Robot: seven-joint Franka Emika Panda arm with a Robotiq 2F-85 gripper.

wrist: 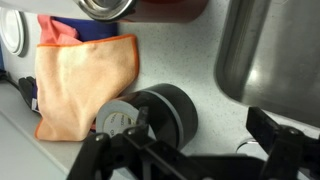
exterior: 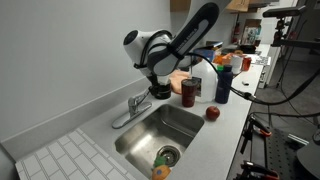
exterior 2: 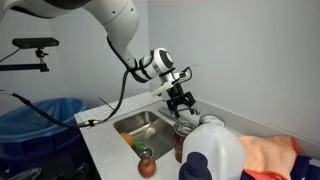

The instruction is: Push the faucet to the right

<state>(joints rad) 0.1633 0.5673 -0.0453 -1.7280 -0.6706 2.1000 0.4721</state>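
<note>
Running beside a grey wall, the pale speckled countertop point(exterior: 228, 128) holds a rectangular steel sink basin point(exterior: 170, 125) sunk into it. The white and black robot arm point(exterior: 185, 35) bends down over the basin's back edge. An orange cloth point(wrist: 85, 85) lies crumpled on the counter beyond the basin, and a white plastic jug point(exterior 2: 215, 150) fills the foreground in an exterior view. A dark blue bottle point(exterior: 222, 82) stands near a red cylindrical can point(exterior: 189, 93).

The small shiny chrome faucet point(exterior: 130, 107) sits on the counter at the basin's rim. Its thin spout slants away from the chunky base, toward the lower left of that picture. The black gripper point(exterior: 160, 92) hangs just above and beside the base. In the wrist view its fingers point(wrist: 100, 150) are spread wide, with a round black object near them and nothing pinched. Contact cannot be told. A red apple point(exterior: 212, 114) rests on the counter near the basin.
</note>
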